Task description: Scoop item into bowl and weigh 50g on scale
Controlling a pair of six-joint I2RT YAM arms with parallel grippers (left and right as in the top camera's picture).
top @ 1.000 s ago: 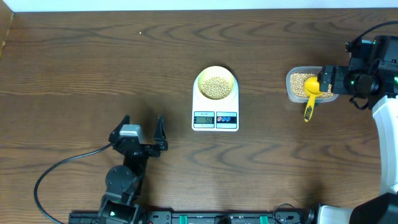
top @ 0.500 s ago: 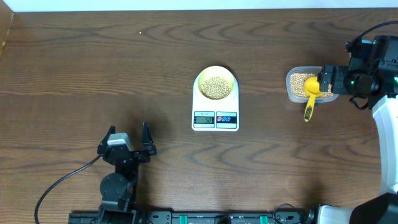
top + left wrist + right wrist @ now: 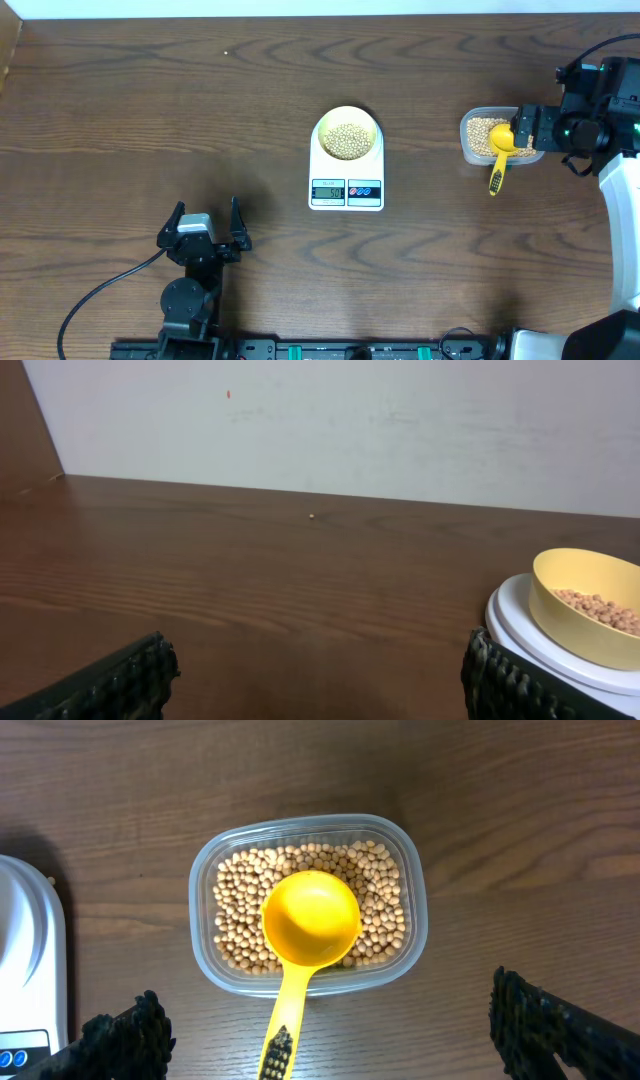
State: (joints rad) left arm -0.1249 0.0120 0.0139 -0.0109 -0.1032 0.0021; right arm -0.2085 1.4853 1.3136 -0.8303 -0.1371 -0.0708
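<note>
The pale yellow bowl [image 3: 347,118] sits on the white scale [image 3: 346,172] at mid-table, with a heap of tan beans [image 3: 347,138] in it. In the left wrist view the bowl [image 3: 572,610] stands at the far right on the scale [image 3: 525,628]. My left gripper [image 3: 207,208] is open and empty near the front edge, well left of the scale. My right gripper [image 3: 340,1038] hangs open over the clear tub [image 3: 412,910] of beans [image 3: 235,910]. The yellow scoop [image 3: 310,920] rests in that tub with its handle over the rim, between my spread fingers and untouched.
A stray bean [image 3: 312,517] lies on the table far back left, and another [image 3: 50,880] lies beside the scale's corner [image 3: 25,960]. A black cable [image 3: 95,280] trails from the left arm. A pale wall [image 3: 400,420] backs the table.
My left arm has drawn back toward the front left, away from the scale, and then stopped. The right arm, scoop, bowl and scale have not moved.
</note>
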